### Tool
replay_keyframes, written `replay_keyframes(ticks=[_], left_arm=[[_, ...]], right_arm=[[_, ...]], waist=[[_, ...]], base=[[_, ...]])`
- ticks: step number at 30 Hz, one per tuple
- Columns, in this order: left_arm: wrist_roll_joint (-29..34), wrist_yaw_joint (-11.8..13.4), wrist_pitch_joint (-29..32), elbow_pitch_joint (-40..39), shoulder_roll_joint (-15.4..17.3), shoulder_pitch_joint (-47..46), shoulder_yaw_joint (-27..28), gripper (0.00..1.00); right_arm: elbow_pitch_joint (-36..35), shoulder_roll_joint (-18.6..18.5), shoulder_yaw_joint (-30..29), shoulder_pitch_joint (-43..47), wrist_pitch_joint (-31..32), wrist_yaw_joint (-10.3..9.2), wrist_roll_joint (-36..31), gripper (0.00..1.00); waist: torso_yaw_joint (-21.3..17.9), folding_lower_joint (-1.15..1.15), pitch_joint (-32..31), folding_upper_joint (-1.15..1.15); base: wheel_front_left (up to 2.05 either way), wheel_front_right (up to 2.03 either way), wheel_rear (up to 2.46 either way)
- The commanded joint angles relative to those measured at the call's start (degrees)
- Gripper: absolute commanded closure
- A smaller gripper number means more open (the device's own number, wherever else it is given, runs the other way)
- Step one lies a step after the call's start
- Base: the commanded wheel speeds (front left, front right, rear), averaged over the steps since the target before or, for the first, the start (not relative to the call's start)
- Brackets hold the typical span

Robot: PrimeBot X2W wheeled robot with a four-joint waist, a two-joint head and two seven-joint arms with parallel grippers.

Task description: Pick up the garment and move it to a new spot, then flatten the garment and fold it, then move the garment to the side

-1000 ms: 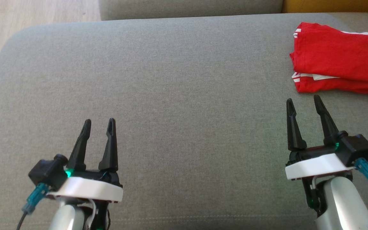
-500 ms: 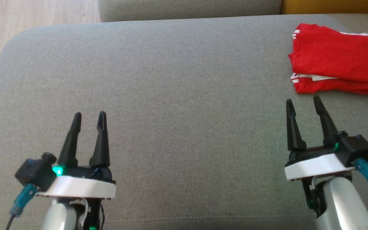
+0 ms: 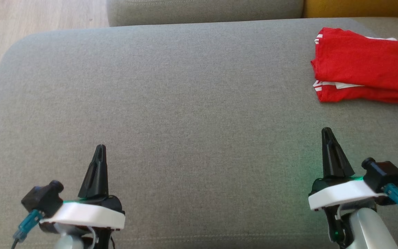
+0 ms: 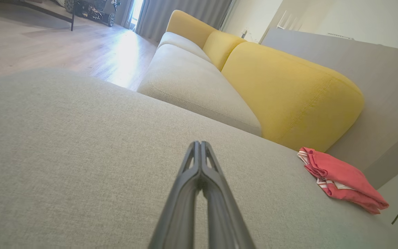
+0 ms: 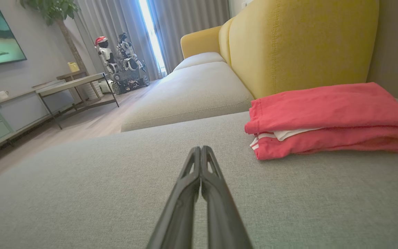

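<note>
The folded garment [image 3: 365, 65] is laid at the sofa's [image 3: 199, 103] far right, long axis left to right, ahead of the right tool [image 3: 327, 132], the nearer one. That and the left tool [image 3: 100, 148] are closed, nothing held.

You have a broad grey seat cushion [image 3: 185, 103] before you. Just beyond its far edge lies a second grey cushion [image 5: 192, 90], a yellow backrest [image 4: 288, 97] rises past its far right corner, and wooden floor [image 3: 29, 17] runs off its far left corner.
</note>
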Motion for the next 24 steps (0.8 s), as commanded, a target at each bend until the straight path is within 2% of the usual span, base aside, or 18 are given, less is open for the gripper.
replay_keyframes(ticks=[1,24], left_arm=[[-1.6,-0.2,0.3,-1.6,0.5,-2.5,0.5,1.0],[-15.6,-0.8,3.4,0.7,1.4,-3.7,2.0,1.0]], right_arm=[[-1.9,-0.6,-0.2,-2.1,0.5,0.04,2.0,1.0],[-2.0,-1.2,-1.1,-1.8,3.6,0.11,18.7,1.0]], waist=[[0.0,0.0,-0.1,0.0],[-0.3,0.0,-1.2,0.0]], base=[[0.0,0.0,0.0],[0.0,0.0,0.0]])
